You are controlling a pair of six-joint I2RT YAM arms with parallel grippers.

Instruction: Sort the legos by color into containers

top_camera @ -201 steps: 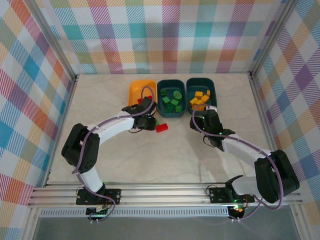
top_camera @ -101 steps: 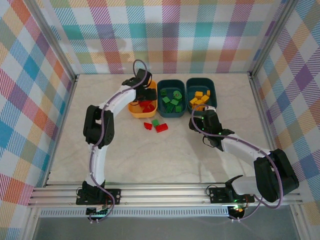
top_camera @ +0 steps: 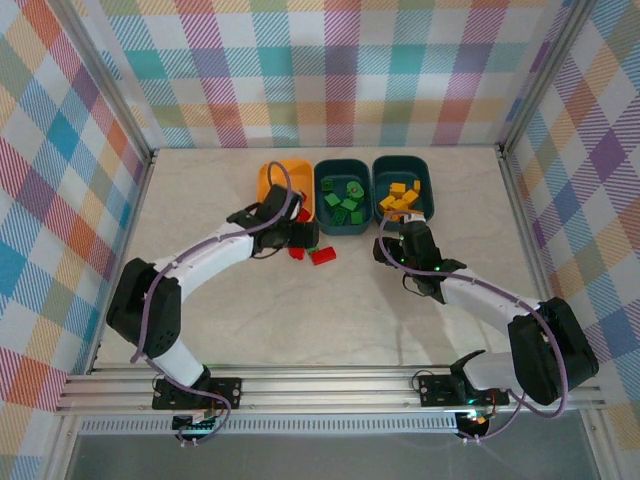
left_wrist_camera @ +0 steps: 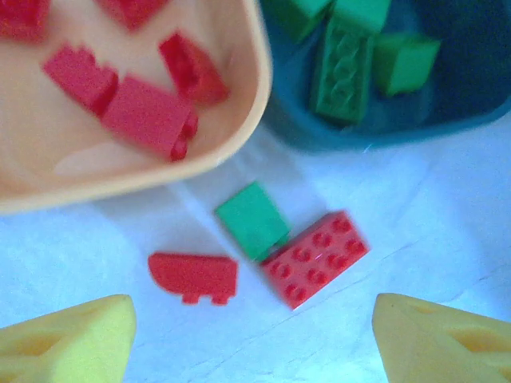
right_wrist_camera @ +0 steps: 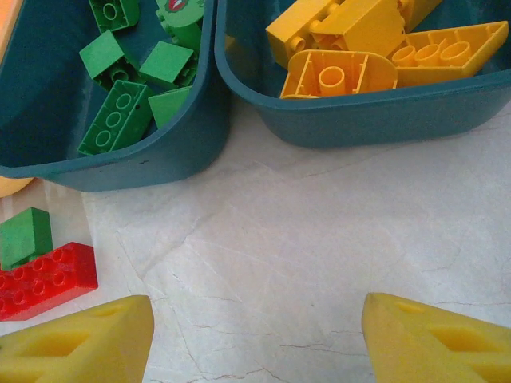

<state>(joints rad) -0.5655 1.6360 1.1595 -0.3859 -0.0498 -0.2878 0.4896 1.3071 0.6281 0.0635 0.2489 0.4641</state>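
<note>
Red two-by-four brick [left_wrist_camera: 315, 257]: laid studs up on the counter [top_camera: 300, 320], in front of the gap between the orange tub [left_wrist_camera: 262, 76] and the middle teal tub [left_wrist_camera: 359, 132]. In the left wrist view its long axis is seen running from lower left to upper right.
Small green brick [left_wrist_camera: 251, 219]: set on the counter with a smooth face up and one corner touching the red two-by-four brick, just short of the orange tub's rim.
Red wedge piece [left_wrist_camera: 194, 277]: laid on its side with its long axis across the left wrist view and its studs pointed toward the claw. It is kept apart from the other two loose bricks.
Sorted bricks: red bricks [left_wrist_camera: 148, 116] are held in the orange tub, green bricks [right_wrist_camera: 116, 120] in the middle teal tub and yellow bricks [right_wrist_camera: 343, 76] in the right teal tub [right_wrist_camera: 359, 120]. All are laid at mixed angles.
Left claw [left_wrist_camera: 254, 323]: spread wide, with nothing held. It is poised above the three loose bricks, which are framed between its fingers.
Right claw [right_wrist_camera: 257, 315]: spread wide, with nothing held. Bare counter is seen between its fingers, in front of the two teal tubs.
Change from half a second ago: the left arm, then stretched over the orange tub, is now drawn back, and its claw is brought over the loose bricks. The three loose bricks and the right arm are found where they were.
</note>
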